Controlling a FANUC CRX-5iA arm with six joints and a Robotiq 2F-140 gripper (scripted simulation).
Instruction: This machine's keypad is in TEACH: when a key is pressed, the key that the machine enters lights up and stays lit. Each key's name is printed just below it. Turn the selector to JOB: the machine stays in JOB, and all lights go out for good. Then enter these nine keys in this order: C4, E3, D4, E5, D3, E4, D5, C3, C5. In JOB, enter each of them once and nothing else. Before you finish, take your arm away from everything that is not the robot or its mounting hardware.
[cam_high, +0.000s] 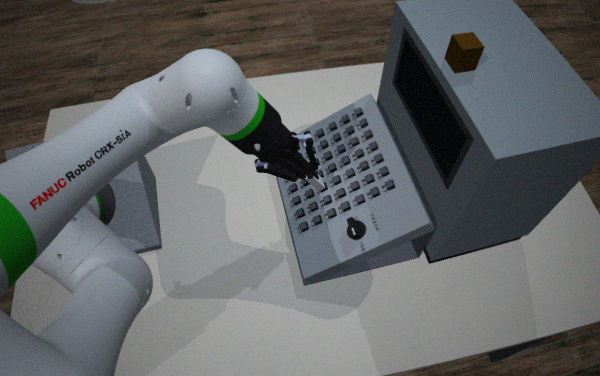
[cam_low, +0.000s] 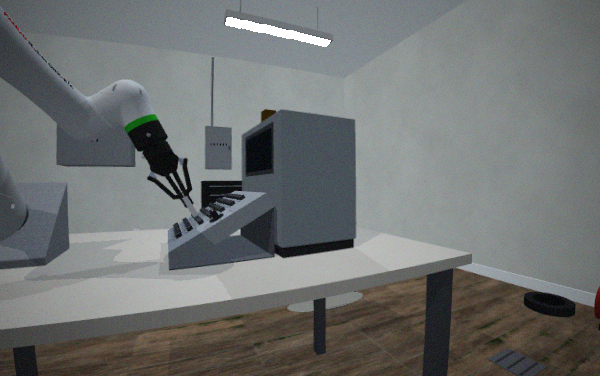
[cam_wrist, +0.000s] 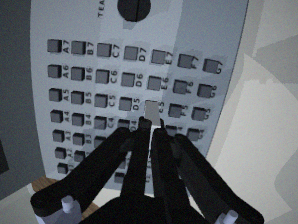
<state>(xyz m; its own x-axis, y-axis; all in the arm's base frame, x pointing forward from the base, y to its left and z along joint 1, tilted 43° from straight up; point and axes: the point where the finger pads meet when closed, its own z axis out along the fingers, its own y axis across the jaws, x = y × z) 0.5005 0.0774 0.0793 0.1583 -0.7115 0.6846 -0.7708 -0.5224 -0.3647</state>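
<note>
The grey sloped keypad panel (cam_high: 395, 220) (cam_low: 200, 245) (cam_wrist: 200, 3) carries rows of small dark keys, and none of them is lit. The black selector knob (cam_high: 355, 228) (cam_wrist: 133, 4) sits at the panel's near end. In the wrist view its white mark is out of sight. My gripper (cam_high: 319, 185) (cam_low: 191, 209) (cam_wrist: 150, 111) is shut on a pale, thin stick. The stick's tip rests on or just above one key in the middle of the keypad. The key names can be read in the wrist view.
The grey machine cabinet (cam_high: 525, 100) (cam_low: 315, 180) with a dark screen stands right behind the keypad, with a brown cube (cam_high: 464, 51) (cam_low: 268, 114) on top. My arm's grey base block (cam_high: 135, 210) (cam_low: 35, 225) stands to the left on the white table (cam_high: 450, 320).
</note>
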